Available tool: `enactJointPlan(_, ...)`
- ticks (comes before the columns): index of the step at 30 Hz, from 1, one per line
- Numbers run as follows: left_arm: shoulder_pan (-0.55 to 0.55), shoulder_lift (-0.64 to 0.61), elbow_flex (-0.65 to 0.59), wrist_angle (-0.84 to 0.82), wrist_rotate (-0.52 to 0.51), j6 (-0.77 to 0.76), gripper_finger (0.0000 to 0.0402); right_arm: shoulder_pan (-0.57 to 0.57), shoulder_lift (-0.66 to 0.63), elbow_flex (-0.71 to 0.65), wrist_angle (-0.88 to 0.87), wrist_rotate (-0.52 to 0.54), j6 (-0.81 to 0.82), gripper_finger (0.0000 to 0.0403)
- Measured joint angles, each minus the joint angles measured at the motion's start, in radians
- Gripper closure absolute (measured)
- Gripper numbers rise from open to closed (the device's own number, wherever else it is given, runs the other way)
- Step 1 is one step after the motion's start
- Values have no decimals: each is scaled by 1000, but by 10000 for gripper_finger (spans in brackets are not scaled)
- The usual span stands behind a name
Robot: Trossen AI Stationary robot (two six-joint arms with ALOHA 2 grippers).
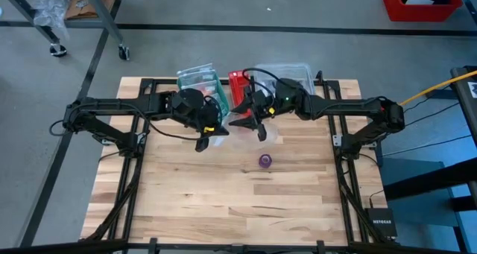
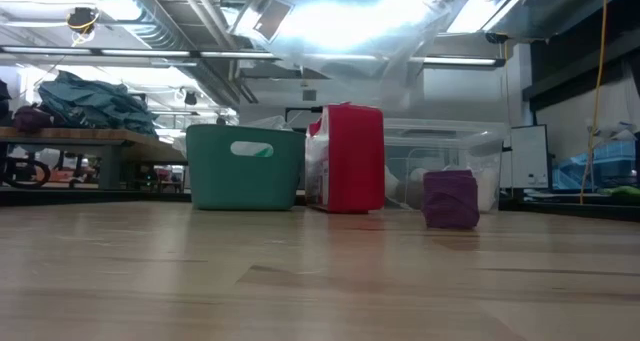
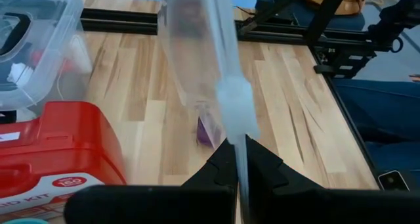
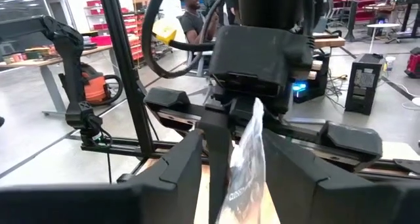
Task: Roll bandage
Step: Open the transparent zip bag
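Looking down from the high view, the bandage (image 1: 265,160) sits coiled on the bare counter (image 1: 223,202), apart from both arms, so the rolling looks done. Low view: teal bin (image 2: 245,166), red box (image 2: 350,158) and clear tub (image 2: 440,156) behind it, contents unclear. Left wrist: left gripper (image 3: 240,163) fingers pinch a clear plastic bag (image 3: 203,66), probably its wrapper. Right wrist: right gripper (image 4: 233,155) fingers spread around that bag.
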Motion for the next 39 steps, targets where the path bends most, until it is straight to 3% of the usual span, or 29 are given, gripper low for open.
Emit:
enactJointPlan(12, 0, 12, 0, 3, 0, 0, 401, 1, 0, 0, 1, 74, 1, 394)
enactJointPlan(20, 0, 13, 0, 33, -21, -64, 382, 0, -2, 0, 0, 75, 5, 398)
enactJointPlan(31, 2, 13, 0, 121, -32, -51, 267, 0, -2, 0, -146, 76, -2, 400)
enactJointPlan(35, 3, 13, 0, 121, -78, -54, 268, 0, -2, 0, -132, 75, -1, 400)
enactJointPlan(39, 3, 13, 0, 119, -97, -41, 303, 0, -3, 0, -144, 65, 1, 401)
